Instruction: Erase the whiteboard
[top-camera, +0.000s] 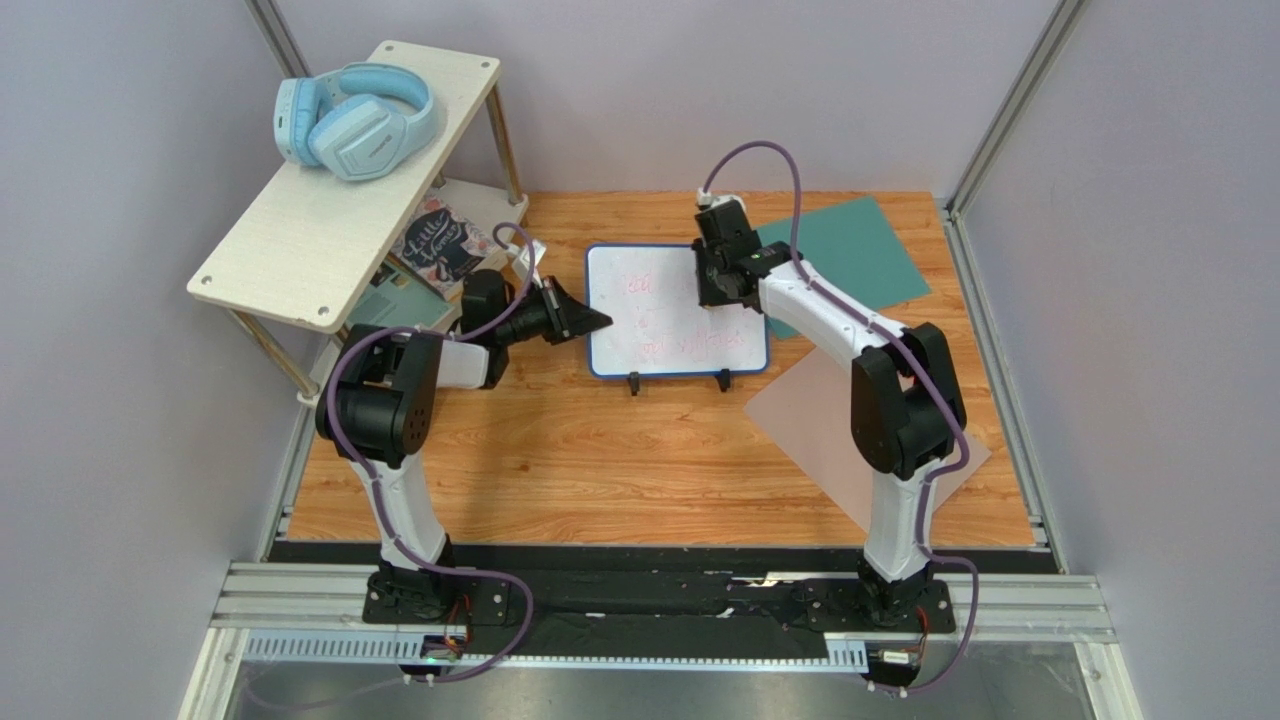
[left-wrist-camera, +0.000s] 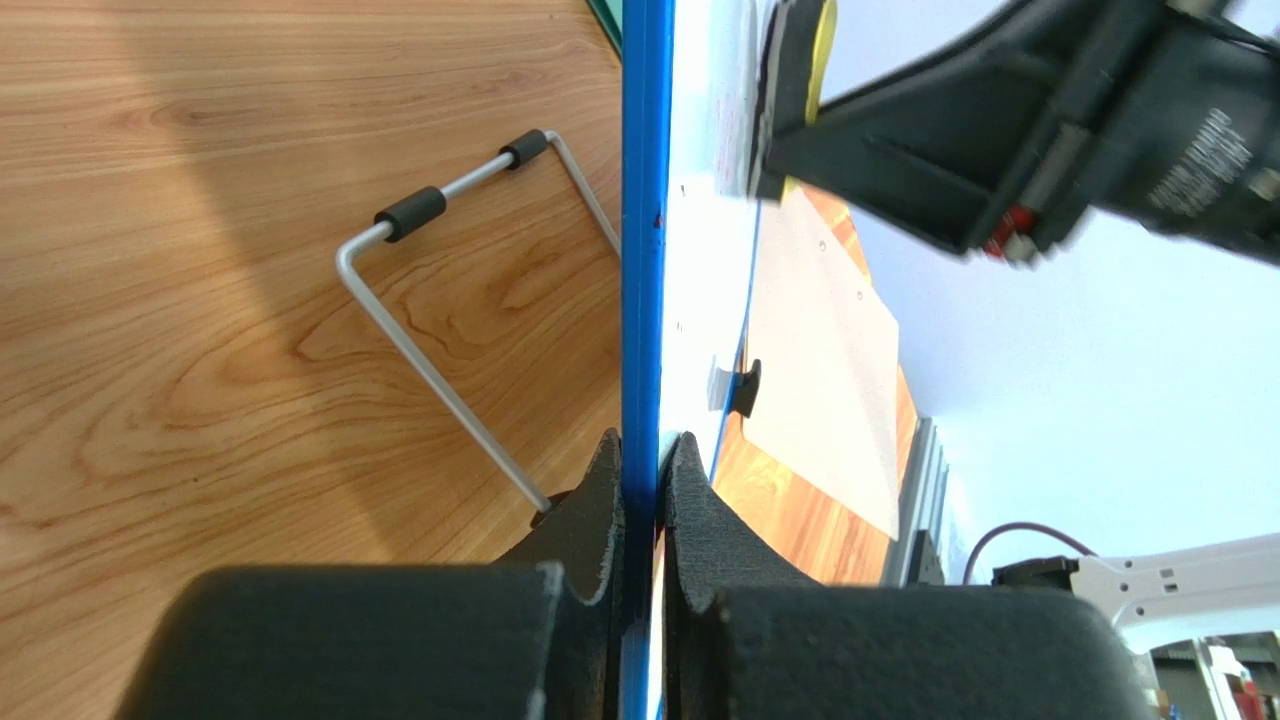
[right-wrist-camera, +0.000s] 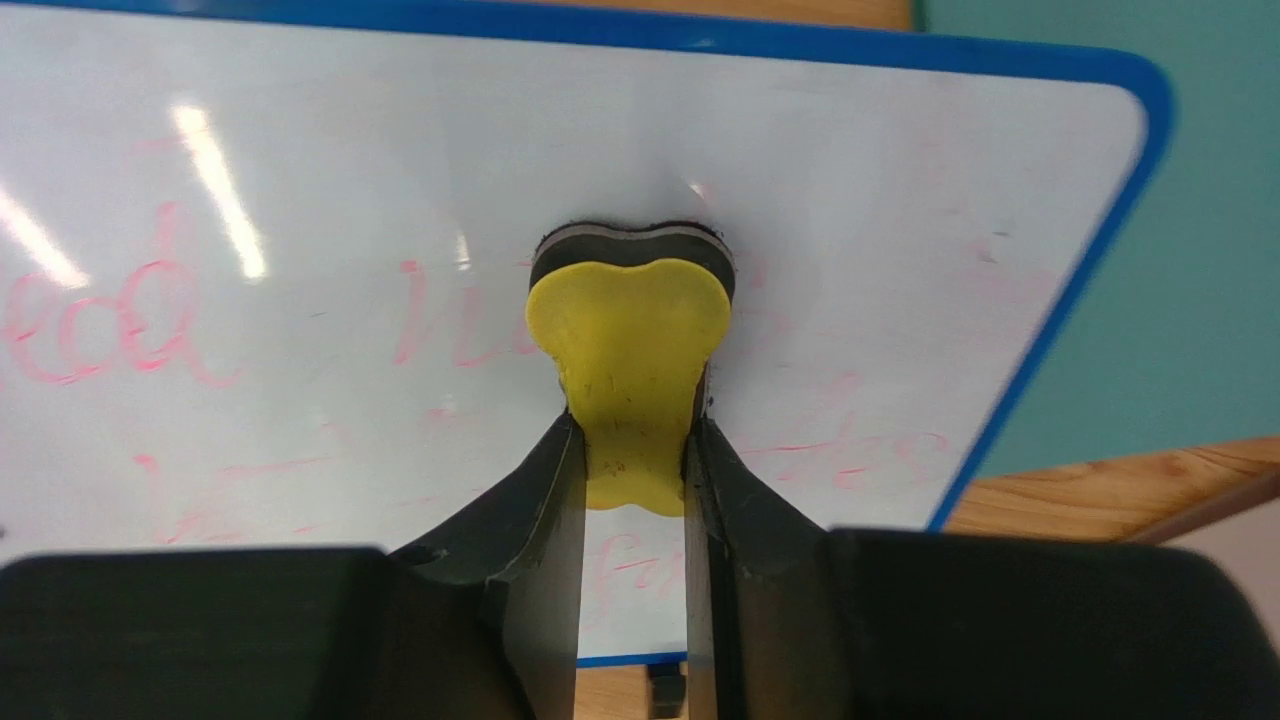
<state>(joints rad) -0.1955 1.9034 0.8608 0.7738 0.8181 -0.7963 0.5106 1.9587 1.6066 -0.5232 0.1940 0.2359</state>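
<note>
Left end effector (left-wrist-camera: 646, 477) pinches our blue-framed whiteboard (top-camera: 661, 308) at nine o'clock; right end effector (right-wrist-camera: 631, 450), gripping yellow eraser (right-wrist-camera: 631, 338), may shove it loose.

One whiteboard (top-camera: 676, 311), one yellow eraser (right-wrist-camera: 631, 345), one pair of blue headphones (top-camera: 356, 120), one wooden shelf (top-camera: 323, 225), one teal sheet (top-camera: 864, 248), one grey-brown sheet (top-camera: 819, 420), two robot arms (top-camera: 383, 405) (top-camera: 902, 398).

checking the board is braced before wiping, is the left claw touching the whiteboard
Touching. The left wrist view shows the left claw shut on the blue edge of the whiteboard, one finger pressed on each side, no gap.
</note>
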